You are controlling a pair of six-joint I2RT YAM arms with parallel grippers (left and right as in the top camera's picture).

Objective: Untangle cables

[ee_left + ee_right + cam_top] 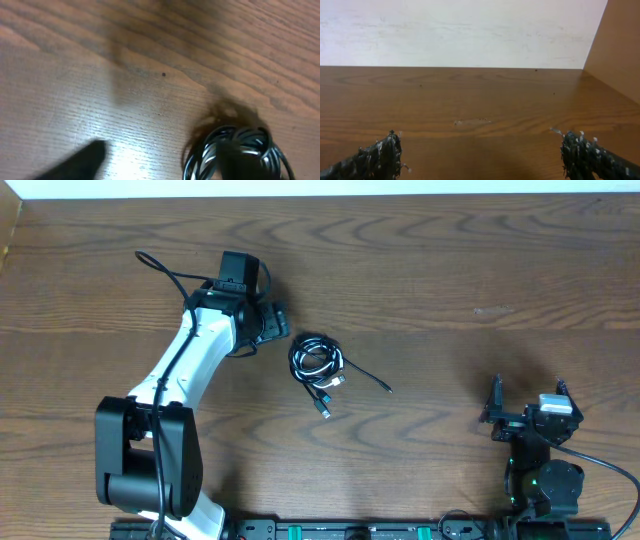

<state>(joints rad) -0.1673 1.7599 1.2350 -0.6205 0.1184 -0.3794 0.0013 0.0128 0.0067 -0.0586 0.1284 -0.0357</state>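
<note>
The cables (316, 361) lie in one small tangled coil of black and white strands at the table's middle. Two loose black ends trail off to its right (372, 380) and toward the front (325, 408). My left gripper (283, 323) is just left of the coil, low over the table and open. In the left wrist view the coil (235, 150) is at the lower right. One dark finger overlaps it, and the gripper (160, 167) holds nothing. My right gripper (527, 402) is open and empty at the front right, also seen in the right wrist view (485, 160).
A bare wooden table (450, 270) runs to a pale wall at the back (470, 30), with a wooden side panel (620, 55) at the right. The left arm's thick black cable (170, 275) loops beside the arm.
</note>
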